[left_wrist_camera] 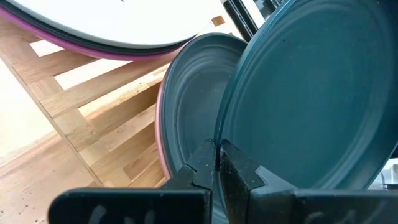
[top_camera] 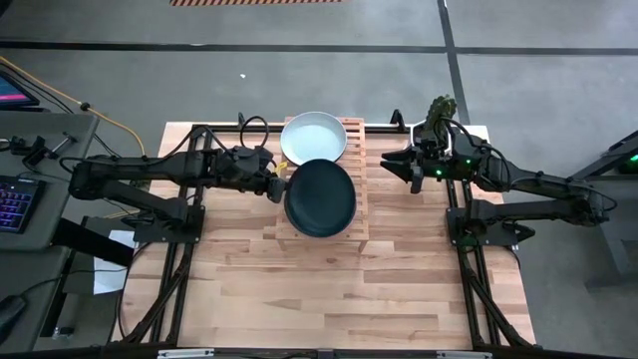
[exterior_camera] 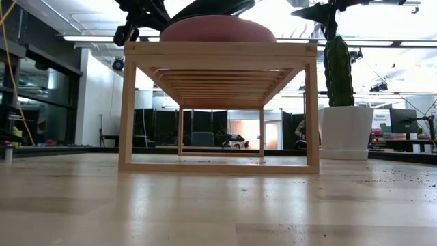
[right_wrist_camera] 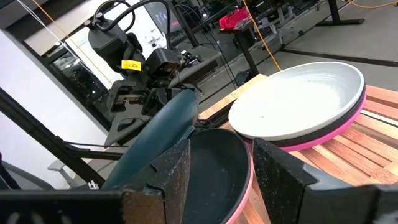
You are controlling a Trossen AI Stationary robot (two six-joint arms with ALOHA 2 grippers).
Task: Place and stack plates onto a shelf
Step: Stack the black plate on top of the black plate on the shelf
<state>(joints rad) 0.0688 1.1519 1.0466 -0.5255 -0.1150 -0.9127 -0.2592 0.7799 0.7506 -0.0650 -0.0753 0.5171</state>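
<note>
Left wrist view: left claw (left_wrist_camera: 217, 167) pinching glossy round teal plate (left_wrist_camera: 311, 93).

Six plates (top_camera: 319, 197), one shelf (top_camera: 356, 165)

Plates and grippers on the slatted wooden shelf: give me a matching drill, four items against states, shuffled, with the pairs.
Column one:
1. tilted dark teal round plate
2. pale mint-white round plate
3. left gripper
4. right gripper

Column two:
A. open, holding nothing, beside the light wooden slatted shelf
B. lying flat on top of a pink plate
C. shut on a plate's rim
D. held up at an angle over another dark plate

Pairs: 1-D, 2-B, 3-C, 4-A
</note>
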